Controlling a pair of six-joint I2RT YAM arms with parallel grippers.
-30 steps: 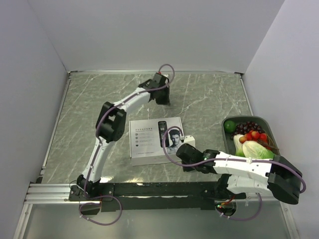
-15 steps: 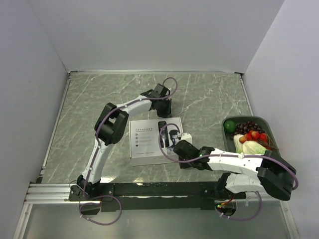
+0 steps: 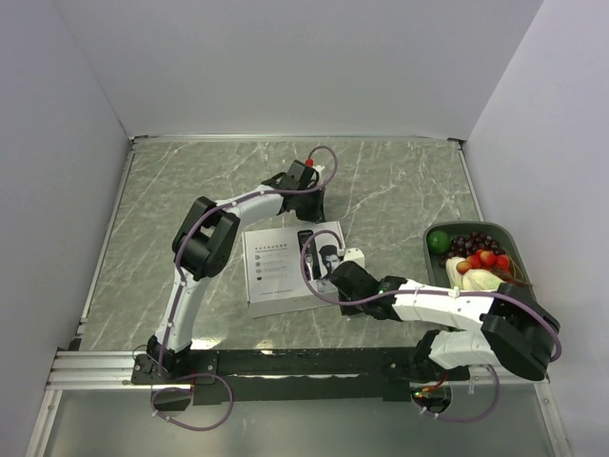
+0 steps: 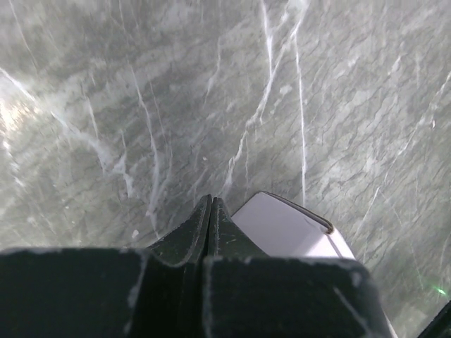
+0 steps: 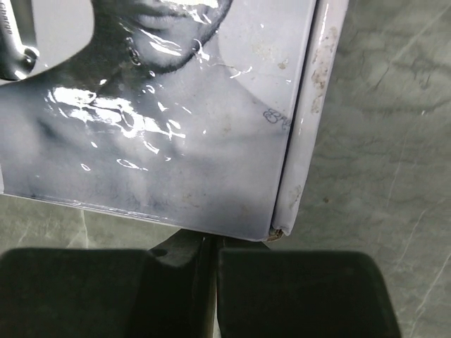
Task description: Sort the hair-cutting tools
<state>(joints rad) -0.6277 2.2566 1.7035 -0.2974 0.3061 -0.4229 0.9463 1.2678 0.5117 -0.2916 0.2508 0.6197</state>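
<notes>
Two grippers are in view, one at each end of the box.

1. Left gripper [image 4: 210,208]: upper centre of the overhead view. Its fingers are pressed flat together with nothing between them. The tips are low over the bare table [image 3: 400,190], just beside the far corner of the box [image 3: 285,271], which shows at the lower right of the left wrist view. Contact with the box cannot be confirmed.

2. Box: centre of the overhead view, lying flat with its printed face up.

3. Right gripper [image 5: 213,248]: right of centre overhead, at the near right corner of the box. Its fingers are closed together and grasp nothing. The box edge lies just beyond the tips.

4. Bin [image 3: 517,255]: right edge of the overhead view, holding fruit and vegetables, well apart from both grippers.

The clipper and attachments cannot be located in any view.
</notes>
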